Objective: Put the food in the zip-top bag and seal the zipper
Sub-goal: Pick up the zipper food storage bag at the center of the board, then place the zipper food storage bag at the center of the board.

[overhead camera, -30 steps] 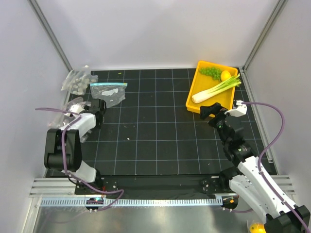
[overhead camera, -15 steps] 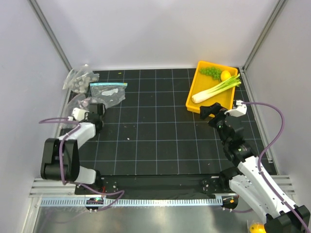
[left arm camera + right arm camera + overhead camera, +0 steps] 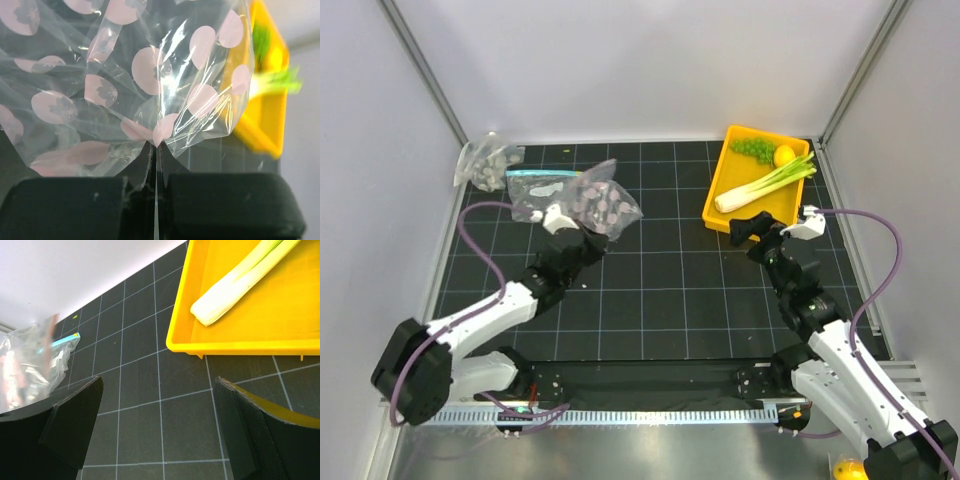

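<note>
The zip-top bag (image 3: 602, 203), clear with pale dots, hangs bunched above the mat left of centre. My left gripper (image 3: 586, 241) is shut on its lower edge. In the left wrist view the film (image 3: 150, 85) fans out above the pinched jaws of that gripper (image 3: 156, 172). A blurred pink-red strip, the zipper (image 3: 48, 342), shows in the right wrist view. The leek (image 3: 765, 183), lemon (image 3: 784, 155) and grapes (image 3: 752, 149) lie in the yellow tray (image 3: 724, 170). My right gripper (image 3: 756, 228) stands open at the tray's near edge, holding nothing. Its view (image 3: 160, 425) shows the leek's white end (image 3: 225, 295).
A clear bag with a light-blue strip (image 3: 542, 186) lies flat at the back left. A smaller bunched dotted bag (image 3: 485, 163) sits in the back left corner. White walls close the mat on three sides. The tray's near rim (image 3: 240, 347) is just ahead of my right fingers.
My left gripper shut on the dotted bag at the far left. It then swung right toward the middle, carrying the bag up off the mat. The right arm stayed still.
</note>
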